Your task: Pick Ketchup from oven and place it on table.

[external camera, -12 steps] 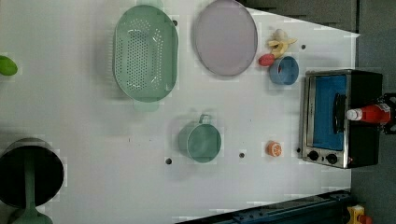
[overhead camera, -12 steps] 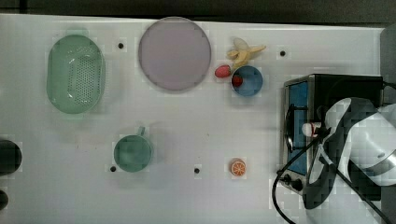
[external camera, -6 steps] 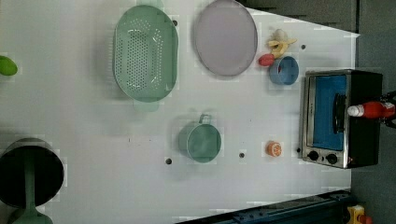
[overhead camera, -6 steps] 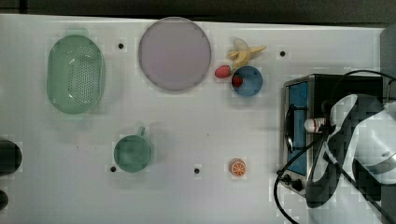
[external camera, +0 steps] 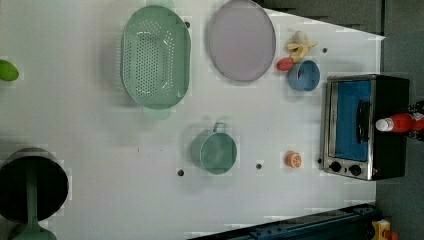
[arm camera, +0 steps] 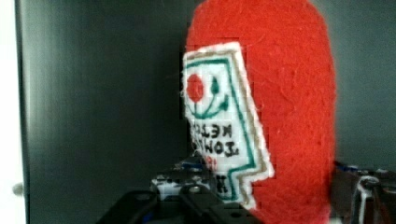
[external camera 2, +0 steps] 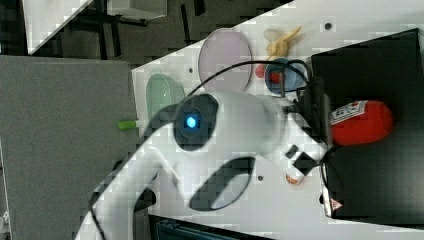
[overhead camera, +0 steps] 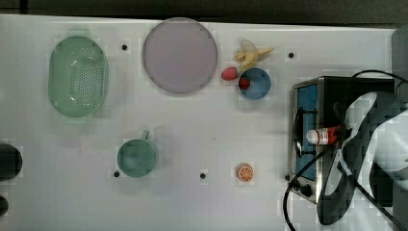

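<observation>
- I have the Ketchup (arm camera: pixel 275 116) clamped in the hand (external camera 2: pixel 322 117); in the wrist view the bottle's red body sits right between the finger parts at the near edge, label facing me.
- The bottle is above the oven (overhead camera: pixel 337 91), over its black top near the front edge, white cap pointing out toward the open tabletop (overhead camera: pixel 202 144).
- Its long axis runs level, in line with my arm's reach: base out on one side of the hand, cap on the other. In the left view the cap (external camera: pixel 382 124) is over the oven's black top, just behind the front.
- As I judge it, the coming move turns on carrying the bottle clear of the oven to bare tabletop.
- The bottle looks like soft felt, fuzzy red, with a stitched white label edged in green; I expect it to give under the squeeze.
- The oven's top is smooth matte black, its door bluish glass in a silver frame, with a dark curved handle (overhead camera: pixel 299 132).
</observation>
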